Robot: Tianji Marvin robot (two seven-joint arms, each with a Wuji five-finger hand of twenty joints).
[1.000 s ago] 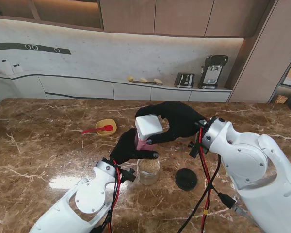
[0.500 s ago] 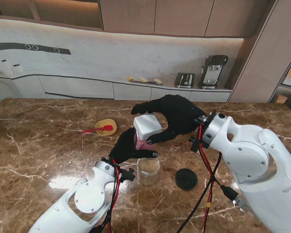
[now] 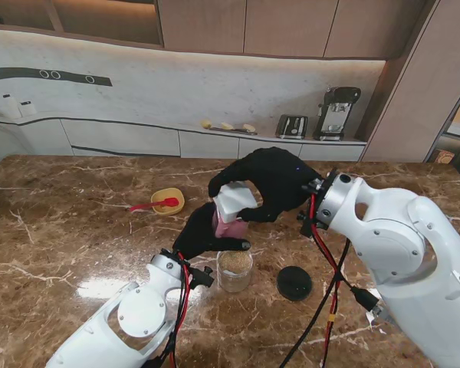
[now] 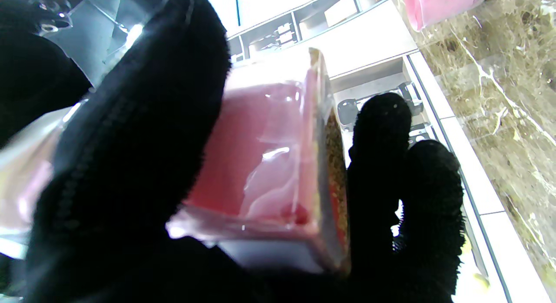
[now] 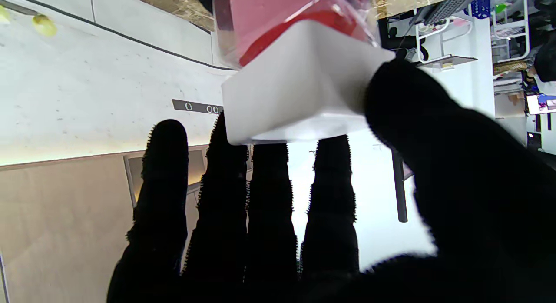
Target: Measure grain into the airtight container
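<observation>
My left hand (image 3: pixel 203 234) is shut on a clear pink grain box (image 3: pixel 228 225), held just above the glass jar (image 3: pixel 235 270). The jar stands open on the table with grain in it. A white square lid (image 3: pixel 235 203) caps the box's upper end, and my right hand (image 3: pixel 272 184) is closed over it from the right. The left wrist view shows the pink box (image 4: pixel 269 164) between thumb and fingers (image 4: pixel 382 164), with grain (image 4: pixel 334 164) against one wall. In the right wrist view the lid (image 5: pixel 299 94) is pinched between thumb and fingers (image 5: pixel 226 185).
The jar's black round lid (image 3: pixel 294 283) lies flat to the right of the jar. A yellow bowl (image 3: pixel 167 201) with a red spoon sits farther off to the left. A pink cup (image 4: pixel 438 3) shows at the left wrist view's edge. Red and black cables hang from both wrists.
My right hand has curled further over the white lid and tipped it. Its forearm has turned slightly. The left hand and pink box have stayed over the jar.
</observation>
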